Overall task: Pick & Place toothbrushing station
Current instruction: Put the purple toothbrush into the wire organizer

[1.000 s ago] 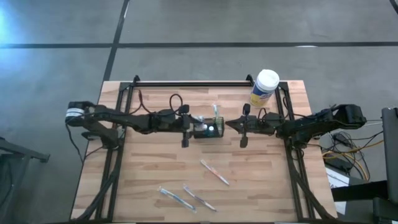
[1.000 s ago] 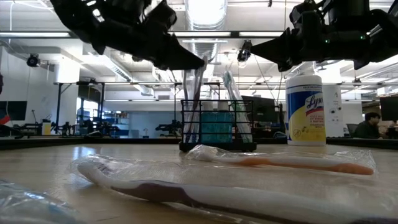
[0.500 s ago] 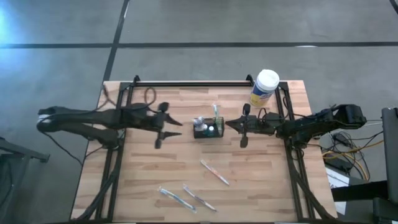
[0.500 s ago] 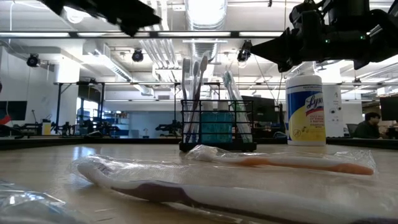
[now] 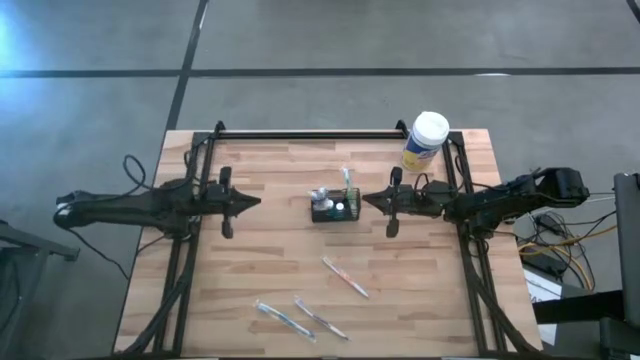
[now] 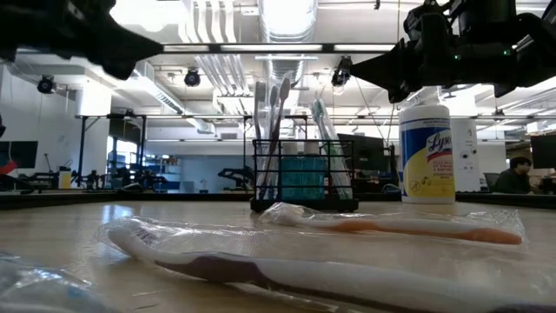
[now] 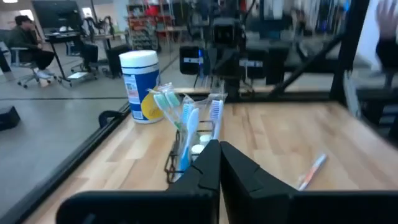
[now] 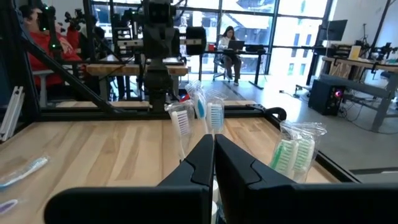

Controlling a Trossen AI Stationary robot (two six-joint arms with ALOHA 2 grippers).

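The toothbrushing station, a black wire-mesh caddy [image 5: 333, 208], stands by its base on the middle of the wooden table [image 5: 250, 270]. Toothbrushes stand upright in it [image 6: 271, 130], and wrapped green ones [image 8: 293, 152] lean out of its far side. My left gripper [image 5: 258, 202] is shut and empty, well off the caddy's left end and above the table. It points at the caddy [image 7: 186, 155]. My right gripper [image 5: 365, 201] is shut and empty, level and above the table, its tip just off the caddy's right end.
A white-lidded canister with a yellow label [image 5: 426, 140] stands at the far right. Three wrapped toothbrushes lie on the near half of the table [image 5: 345, 276] [image 5: 283, 320] [image 5: 320, 318]. Black frame rails [image 5: 300, 133] run along the far edge and both sides.
My left gripper has drawn back from the caddy's left end toward the table's left edge, rising a little, and its fingers have shut on nothing. The toothbrushes it was beside stay standing in the caddy.
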